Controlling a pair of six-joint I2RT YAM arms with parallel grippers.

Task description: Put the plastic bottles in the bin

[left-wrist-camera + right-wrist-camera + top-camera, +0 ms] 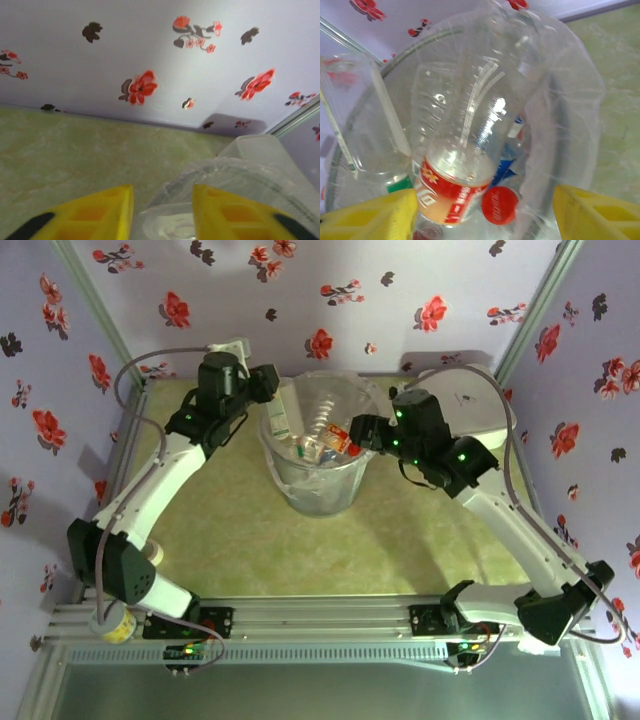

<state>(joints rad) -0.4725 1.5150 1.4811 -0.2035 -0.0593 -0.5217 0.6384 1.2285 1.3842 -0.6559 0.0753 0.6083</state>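
While both arms lean in over the green marbled bench [400, 540], where does the left tool [272, 392] [162, 189] stand? (K)

Over the left rim of the round translucent grey-white plastic bin [345, 490] [240, 172] [570, 100], which is lined with a clear bag and sits mid-bench. Yellow fingers [100, 215] closed against a green-labelled clear plastic bottle [285, 416] [365, 120]. Bottle roughly upright, held above the rim. (M)

Right tool [352, 433] [485, 192]? (K)

At the bin's right rim, pointing into it. Jaws spread wide, gripping nothing. Between and beyond them, inside the bin: a red-and-white-labelled clear plastic bottle [465, 115], tilted, label end nearest the wrist camera. Whether it touches the finger on the picture's left: cannot tell. (M)

Other contents? (K)

Red screw cap [499, 205] just beside that label. Blue label [512, 162] behind it, low in the bin. Count of bottles inside: cannot tell through the bag. (M)

Off-task items? (K)

White rounded-square lidded box [470, 405] [255, 147] at the far right of the bench, near the bin. Yellow-labelled jar [118, 623] at the near left corner by the left arm's base, well apart from the bin. (M)
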